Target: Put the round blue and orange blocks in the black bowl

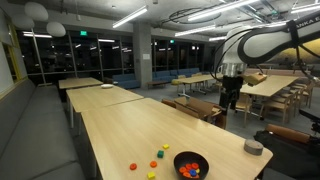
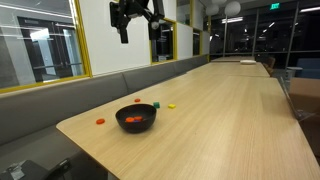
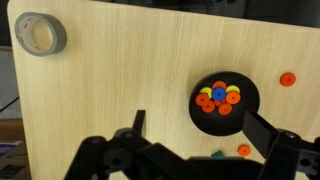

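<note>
The black bowl [image 3: 243, 118] lies on the wooden table and holds one blue round block [image 3: 219, 94], several orange round blocks [image 3: 208, 102] and some yellow ones. It shows in both exterior views [image 1: 203, 158] [image 2: 136, 128]. Two orange blocks lie loose on the table beside the bowl, one [image 3: 288, 79] near the table edge and one [image 3: 244, 150] next to a green block [image 3: 216, 155]. My gripper [image 3: 200, 132] is open and empty. It hangs high above the table [image 1: 229, 103] [image 2: 137, 32], roughly over the bowl.
A grey roll of tape [image 3: 41, 35] [image 1: 253, 147] stands near the table's end corner. Small yellow [image 1: 153, 165] and green [image 1: 160, 156] blocks lie left of the bowl. Table edges run close to the bowl. Other tables and chairs stand behind.
</note>
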Controlling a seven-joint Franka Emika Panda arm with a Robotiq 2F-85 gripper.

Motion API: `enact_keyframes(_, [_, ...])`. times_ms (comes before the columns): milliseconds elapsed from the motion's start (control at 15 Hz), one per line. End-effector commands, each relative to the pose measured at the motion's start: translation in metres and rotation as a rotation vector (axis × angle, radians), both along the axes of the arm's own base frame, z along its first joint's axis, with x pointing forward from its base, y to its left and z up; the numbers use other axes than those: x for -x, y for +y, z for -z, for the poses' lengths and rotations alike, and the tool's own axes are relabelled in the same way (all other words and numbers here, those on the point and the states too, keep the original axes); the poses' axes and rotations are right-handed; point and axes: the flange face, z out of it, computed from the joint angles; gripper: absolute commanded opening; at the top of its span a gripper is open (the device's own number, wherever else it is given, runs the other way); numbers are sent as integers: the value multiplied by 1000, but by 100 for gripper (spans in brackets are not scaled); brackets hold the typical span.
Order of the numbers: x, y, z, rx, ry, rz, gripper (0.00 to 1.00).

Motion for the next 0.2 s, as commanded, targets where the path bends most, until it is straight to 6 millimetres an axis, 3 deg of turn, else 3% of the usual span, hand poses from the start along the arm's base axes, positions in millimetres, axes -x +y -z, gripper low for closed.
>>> enact_keyframes(0, [4,-4,-1,-2,-3,3,100])
enact_keyframes(133, [10,-6,-1,-4,-10,6,100])
